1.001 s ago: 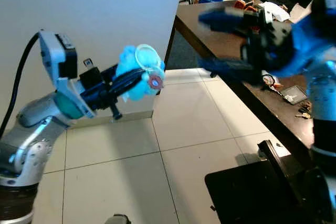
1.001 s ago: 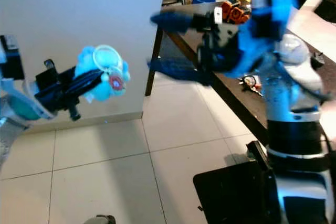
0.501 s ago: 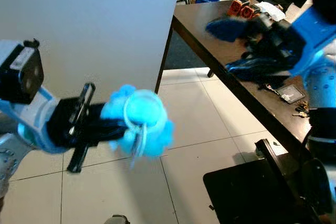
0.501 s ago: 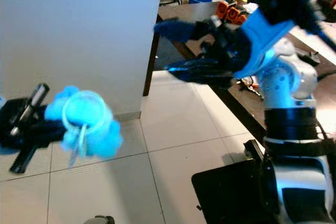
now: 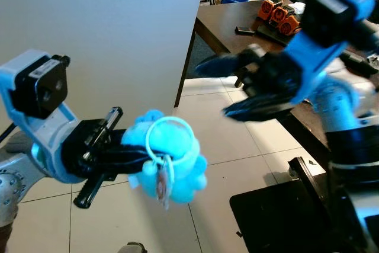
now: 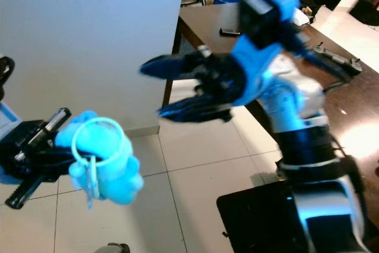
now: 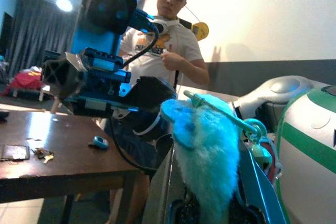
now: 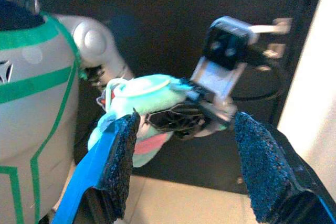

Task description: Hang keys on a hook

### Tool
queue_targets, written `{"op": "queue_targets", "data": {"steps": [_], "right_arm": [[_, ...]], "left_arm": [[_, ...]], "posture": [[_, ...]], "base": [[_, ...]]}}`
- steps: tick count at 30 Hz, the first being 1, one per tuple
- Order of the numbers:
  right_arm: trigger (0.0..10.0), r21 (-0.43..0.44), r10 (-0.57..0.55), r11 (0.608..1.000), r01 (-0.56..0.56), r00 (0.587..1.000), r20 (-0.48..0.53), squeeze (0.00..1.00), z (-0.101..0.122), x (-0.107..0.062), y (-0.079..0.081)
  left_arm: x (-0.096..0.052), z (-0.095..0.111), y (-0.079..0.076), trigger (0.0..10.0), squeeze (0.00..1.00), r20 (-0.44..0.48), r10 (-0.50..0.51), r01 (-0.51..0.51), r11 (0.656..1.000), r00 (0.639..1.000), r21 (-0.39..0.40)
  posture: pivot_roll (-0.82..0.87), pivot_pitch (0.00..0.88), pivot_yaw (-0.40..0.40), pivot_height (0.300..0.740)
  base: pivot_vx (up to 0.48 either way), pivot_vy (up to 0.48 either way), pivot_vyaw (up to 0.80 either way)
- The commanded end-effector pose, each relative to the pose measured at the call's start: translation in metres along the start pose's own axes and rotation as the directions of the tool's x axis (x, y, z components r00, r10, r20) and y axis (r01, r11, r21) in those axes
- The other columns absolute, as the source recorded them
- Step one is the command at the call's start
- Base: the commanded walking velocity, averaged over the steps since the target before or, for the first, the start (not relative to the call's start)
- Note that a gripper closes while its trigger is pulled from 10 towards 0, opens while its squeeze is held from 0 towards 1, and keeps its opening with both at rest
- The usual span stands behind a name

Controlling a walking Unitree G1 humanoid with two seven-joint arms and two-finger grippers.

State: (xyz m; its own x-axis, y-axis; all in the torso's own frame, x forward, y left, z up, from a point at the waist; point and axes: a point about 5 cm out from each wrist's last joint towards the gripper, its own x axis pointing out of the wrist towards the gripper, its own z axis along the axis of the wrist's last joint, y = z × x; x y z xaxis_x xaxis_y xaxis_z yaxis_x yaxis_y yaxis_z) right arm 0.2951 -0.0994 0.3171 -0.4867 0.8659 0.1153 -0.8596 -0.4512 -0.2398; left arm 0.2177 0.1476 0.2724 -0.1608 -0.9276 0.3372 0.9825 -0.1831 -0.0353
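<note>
Over a tiled floor beside a dark table, a blue fluffy keychain is clamped in the left gripper, the right gripper held wide open, empty, nearby.

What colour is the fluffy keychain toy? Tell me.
Bright blue; the fluffy keychain toy shows best in the left eye view.

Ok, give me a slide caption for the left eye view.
Left gripper holds a fluffy blue keychain while the open right gripper reaches toward it.

Head stereo pair looking down, wrist cameras facing each other, close
</note>
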Motion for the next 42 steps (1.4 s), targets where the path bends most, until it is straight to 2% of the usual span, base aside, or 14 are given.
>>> {"op": "queue_targets", "data": {"steps": [1, 11, 19, 29, 32, 37, 38, 39, 40, 41, 42], "right_arm": [[10.0, -0.020, 0.022, 1.000, -0.022, 1.000, -0.021, 0.00, 0.001, 0.003, 0.001], [10.0, -0.069, 0.106, 0.992, -0.109, 0.993, -0.043, 0.00, 0.007, 0.024, -0.005], [10.0, -0.076, 0.117, 0.990, -0.123, 0.990, -0.077, 0.00, 0.006, 0.027, -0.008], [10.0, -0.058, 0.167, 0.983, -0.177, 0.976, -0.138, 0.00, 0.002, 0.034, -0.004], [10.0, -0.088, 0.181, 0.975, -0.202, 0.963, -0.200, 0.00, 0.001, 0.038, -0.004], [10.0, -0.125, 0.170, 0.971, -0.204, 0.956, -0.241, 0.00, 0.002, 0.040, -0.007], [8.7, -0.139, 0.162, 0.969, -0.203, 0.952, -0.261, 0.00, 0.002, 0.039, -0.008], [8.7, -0.139, 0.162, 0.969, -0.203, 0.952, -0.261, 0.00, 0.002, 0.039, -0.008], [3.6, -0.150, 0.156, 0.968, -0.203, 0.948, -0.279, 0.00, 0.001, 0.039, -0.009], [3.6, -0.150, 0.156, 0.968, -0.203, 0.948, -0.279, 0.00, 0.001, 0.039, -0.009], [0.0, -0.157, 0.153, 0.966, -0.205, 0.945, -0.291, 0.00, 0.001, 0.039, -0.010]], "left_arm": [[0.002, -0.004, 0.002, 10.0, 0.00, -0.001, -0.003, 0.003, 0.999, 1.000, -0.039], [0.003, -0.009, 0.006, 10.0, 0.00, 0.011, 0.012, -0.011, 0.996, 1.000, -0.093], [0.004, -0.009, 0.009, 10.0, 0.00, 0.023, 0.034, -0.031, 0.994, 0.999, -0.106], [0.004, -0.012, 0.012, 10.0, 0.00, 0.024, 0.032, -0.028, 0.991, 0.999, -0.132], [0.005, -0.012, 0.012, 10.0, 0.00, 0.024, 0.025, -0.021, 0.990, 0.999, -0.139], [0.006, -0.013, 0.012, 10.0, 0.00, 0.027, 0.020, -0.016, 0.990, 0.999, -0.140], [0.006, -0.013, 0.012, 10.0, 0.00, 0.028, 0.020, -0.015, 0.990, 0.999, -0.141], [0.006, -0.013, 0.012, 10.0, 0.00, 0.028, 0.020, -0.015, 0.990, 0.999, -0.141], [0.007, -0.013, 0.012, 10.0, 0.00, 0.029, 0.018, -0.014, 0.990, 0.999, -0.142], [0.007, -0.013, 0.012, 10.0, 0.00, 0.029, 0.018, -0.014, 0.990, 0.999, -0.142], [0.007, -0.014, 0.012, 10.0, 0.00, 0.029, 0.017, -0.013, 0.990, 0.999, -0.143]], "posture": [[0.24, 0.021, -0.065, 0.740], [0.25, 0.022, -0.061, 0.740], [0.26, 0.024, -0.061, 0.740], [0.26, 0.026, -0.060, 0.740], [0.26, 0.026, -0.059, 0.740], [0.26, 0.024, -0.062, 0.740], [0.26, 0.021, -0.064, 0.740], [0.26, 0.021, -0.064, 0.740], [0.26, 0.021, -0.066, 0.740], [0.26, 0.021, -0.066, 0.740], [0.26, 0.021, -0.066, 0.740]], "base": [[0.000, 0.000, 0.00], [0.000, 0.000, 0.00], [0.000, 0.000, 0.00], [0.000, 0.000, 0.00], [0.000, 0.000, 0.00], [0.000, 0.000, 0.00], [0.000, 0.000, 0.00], [0.000, 0.000, 0.00], [0.000, 0.000, 0.00], [0.000, 0.000, 0.00], [0.000, 0.000, 0.00]]}}
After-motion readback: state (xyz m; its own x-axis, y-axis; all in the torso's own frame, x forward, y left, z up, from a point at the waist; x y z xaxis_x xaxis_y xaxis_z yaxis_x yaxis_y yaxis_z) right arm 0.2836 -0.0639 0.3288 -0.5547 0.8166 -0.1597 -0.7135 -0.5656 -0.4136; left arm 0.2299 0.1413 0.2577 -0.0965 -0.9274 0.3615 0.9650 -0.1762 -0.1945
